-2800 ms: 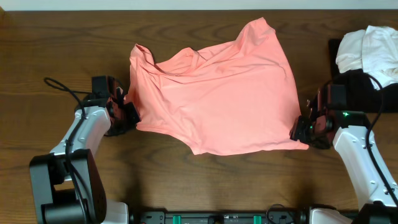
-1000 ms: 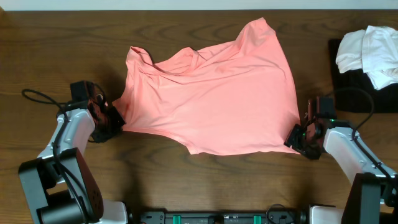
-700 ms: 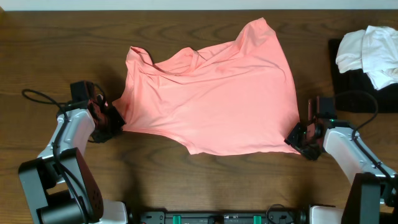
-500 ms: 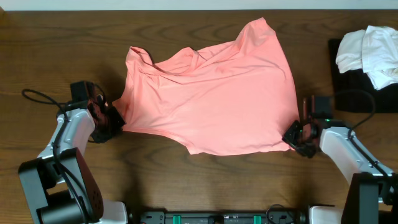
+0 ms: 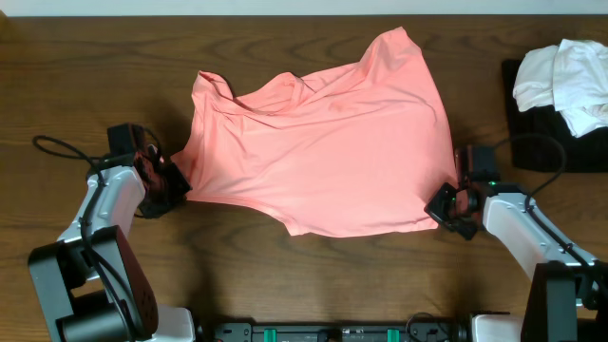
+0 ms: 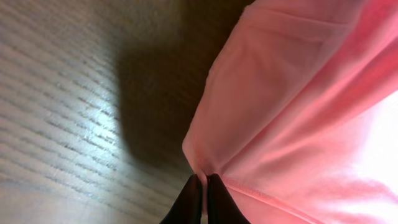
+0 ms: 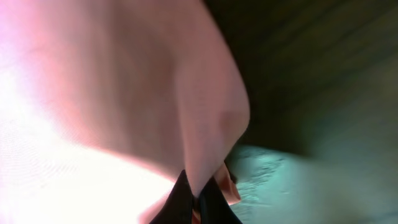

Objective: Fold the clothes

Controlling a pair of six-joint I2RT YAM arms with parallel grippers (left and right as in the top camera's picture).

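Observation:
A salmon-pink shirt [image 5: 323,142] lies spread and wrinkled across the middle of the wooden table [image 5: 95,57]. My left gripper [image 5: 179,186] is at the shirt's lower left corner, shut on the pink fabric [image 6: 261,124], whose hem is pinched between the dark fingertips [image 6: 190,202]. My right gripper [image 5: 439,207] is at the shirt's lower right corner, shut on a fold of the same shirt [image 7: 186,112] that rises from between its jaws.
A crumpled white garment [image 5: 562,81] lies on a black mat [image 5: 546,142] at the far right edge. A black cable [image 5: 66,152] loops on the table by the left arm. The table's near edge carries a dark rail [image 5: 332,332].
My right gripper has slid left onto the shirt's lower right corner and closed on it. The left gripper has kept its hold on the left corner while moving slightly left.

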